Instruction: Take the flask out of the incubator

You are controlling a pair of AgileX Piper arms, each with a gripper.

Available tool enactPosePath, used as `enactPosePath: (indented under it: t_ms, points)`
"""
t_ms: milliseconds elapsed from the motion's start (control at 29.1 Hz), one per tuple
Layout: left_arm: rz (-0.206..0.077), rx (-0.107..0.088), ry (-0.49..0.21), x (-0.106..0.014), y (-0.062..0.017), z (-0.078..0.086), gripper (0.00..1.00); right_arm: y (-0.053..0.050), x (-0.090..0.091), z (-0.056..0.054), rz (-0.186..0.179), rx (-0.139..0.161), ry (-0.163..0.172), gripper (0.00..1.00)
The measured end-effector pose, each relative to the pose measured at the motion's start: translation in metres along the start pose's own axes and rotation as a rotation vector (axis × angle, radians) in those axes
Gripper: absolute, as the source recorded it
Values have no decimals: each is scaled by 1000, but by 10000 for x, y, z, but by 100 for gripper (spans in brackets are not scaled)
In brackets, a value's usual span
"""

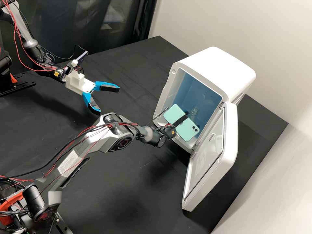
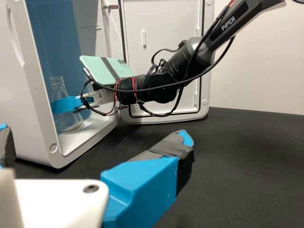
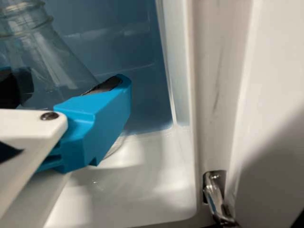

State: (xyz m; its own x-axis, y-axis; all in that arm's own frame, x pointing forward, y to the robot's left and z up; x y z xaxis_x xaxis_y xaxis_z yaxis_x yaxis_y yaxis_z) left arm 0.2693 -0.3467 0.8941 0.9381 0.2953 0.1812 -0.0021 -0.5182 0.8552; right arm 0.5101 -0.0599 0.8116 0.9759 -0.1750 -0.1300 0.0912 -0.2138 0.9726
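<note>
Item 1, surface: we record a matt black bench top with a square far corner. A plain white wall rises behind and to the right of it, and dark curtains hang behind its far left side.

Item 2, white box-shaped incubator with a blue interior: it stands near the bench's right edge, upright. We note its white door with a solid white inner panel swung fully open on a metal hinge, the lower corner resting on the bench.

Item 3, clear glass conical flask: it is upright on the incubator's pale floor, inside the chamber and close to the opening.

Item 4, right gripper: it is reached into the chamber, jaws closed about the flask. We see one blue finger pressed against the glass cone.

Item 5, mint green phone: it is strapped flat on the right arm's wrist, just at the incubator's mouth, with red and black cables trailing back along the arm.

Item 6, left gripper: it hangs above the bench well apart from the incubator, jaws spread wide and holding nothing.
</note>
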Motion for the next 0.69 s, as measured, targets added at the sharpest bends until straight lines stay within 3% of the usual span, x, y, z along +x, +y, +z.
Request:
enactPosePath:
  t_ms: [69,687]
  points:
    - [0,0,0,0,0,0,100,-9,8,9,5,1,15,0]
    - [0,0,0,0,0,0,100,-14,17,32,11,2,25,0]
